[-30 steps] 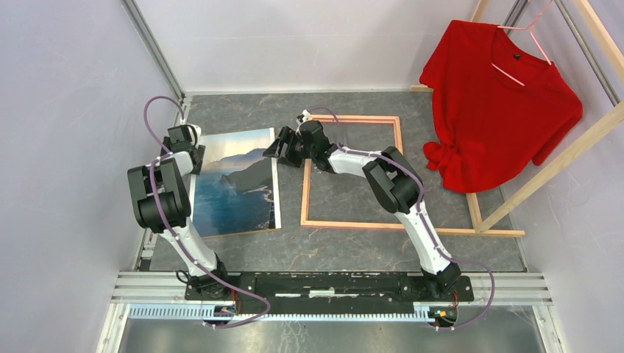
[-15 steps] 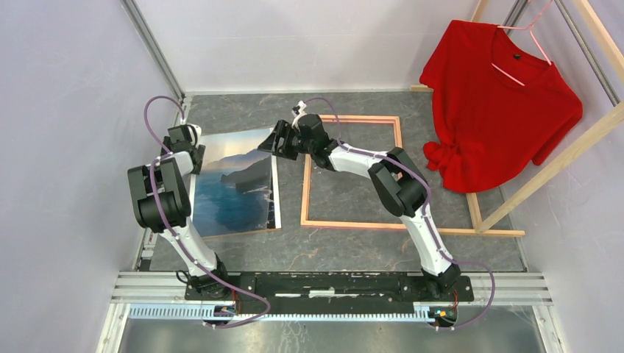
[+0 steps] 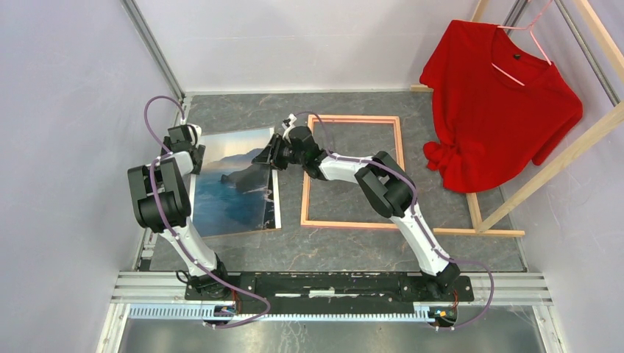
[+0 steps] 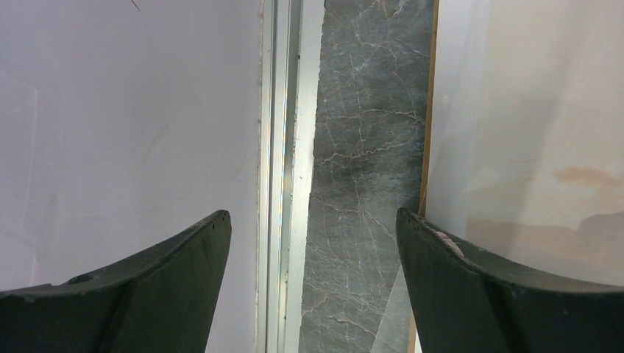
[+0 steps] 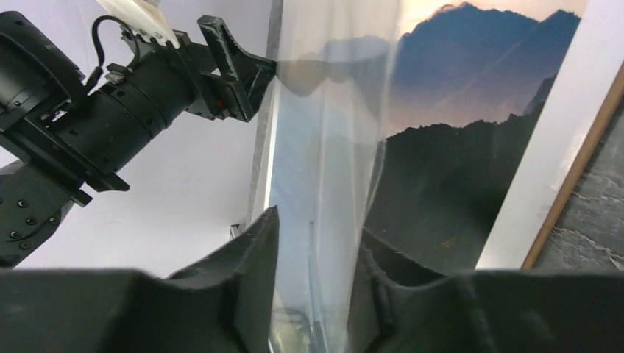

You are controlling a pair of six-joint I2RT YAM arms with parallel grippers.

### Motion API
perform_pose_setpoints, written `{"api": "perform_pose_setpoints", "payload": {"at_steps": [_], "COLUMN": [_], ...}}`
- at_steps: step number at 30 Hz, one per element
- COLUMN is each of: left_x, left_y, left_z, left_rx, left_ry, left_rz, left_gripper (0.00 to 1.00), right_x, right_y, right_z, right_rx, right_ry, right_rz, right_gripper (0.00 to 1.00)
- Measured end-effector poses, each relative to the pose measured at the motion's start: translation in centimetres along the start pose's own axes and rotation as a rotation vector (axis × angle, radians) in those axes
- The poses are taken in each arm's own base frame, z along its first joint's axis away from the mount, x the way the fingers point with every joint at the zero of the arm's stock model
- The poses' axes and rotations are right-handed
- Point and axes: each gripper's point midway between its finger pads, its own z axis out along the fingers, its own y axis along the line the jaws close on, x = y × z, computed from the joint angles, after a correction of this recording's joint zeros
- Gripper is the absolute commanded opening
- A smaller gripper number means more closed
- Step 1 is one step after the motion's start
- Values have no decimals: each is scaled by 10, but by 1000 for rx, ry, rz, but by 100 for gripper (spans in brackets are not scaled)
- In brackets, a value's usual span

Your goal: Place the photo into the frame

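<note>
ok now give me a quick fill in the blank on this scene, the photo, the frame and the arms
1. In the top view, the photo lies to the ___ of the frame.
2. The frame itself is ___, with no print inside it.
3. The shirt hanging on the wooden rack is ___.
4. The jaws of the left gripper stand ___.

Missing words: left; empty; red; open
</note>
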Motion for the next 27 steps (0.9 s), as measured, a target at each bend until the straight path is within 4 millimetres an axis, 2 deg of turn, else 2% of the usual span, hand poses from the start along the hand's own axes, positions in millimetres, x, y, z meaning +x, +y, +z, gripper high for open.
{"api": "perform_pose_setpoints", "payload": {"at_steps": [2, 4, 7, 8, 11, 15, 17, 18, 19, 20, 23, 25, 27], "left_x": [0, 0, 1, 2, 4, 7, 0, -7, -12, -21, -53, -72, -83], "left_y": [0, 0, 2, 2, 3, 0, -1, -4, -7, -14, -50, -82, -115], "left_z": [0, 0, -1, -1, -4, -14, -23, -31, -37, -46, -77, -95, -113], "left_rx": [0, 1, 18, 31, 61, 121, 140, 148, 151, 160, 213, 261, 310], "left_ry": [0, 2, 14, 22, 47, 86, 82, 67, 55, 32, -50, -108, -152], "left_rz": [0, 1, 1, 2, 10, 29, 41, 54, 65, 84, 171, 236, 303], "left_gripper": [90, 91, 93, 97, 100, 100, 100, 100, 100, 100, 100, 100, 100], "right_x": [0, -3, -9, -12, -28, -65, -85, -96, -101, -110, -120, -120, -114], "right_y": [2, 3, 1, 0, 0, 2, 2, 1, -1, -8, -38, -66, -97], "right_z": [0, -1, -7, -12, -32, -83, -113, -135, -145, -167, -217, -244, -263], "right_rx": [-9, -18, -21, -23, -22, 7, 32, 46, 57, 81, 171, 243, 318], "right_ry": [-1, -4, 4, 12, 32, 37, 36, 39, 35, 29, 20, 23, 33], "right_rz": [5, 8, 20, 27, 38, 3, -35, -63, -75, -100, -123, -107, -74], "right_gripper": [18, 8, 1, 0, 0, 0, 0, 0, 0, 0, 0, 0, 0]}}
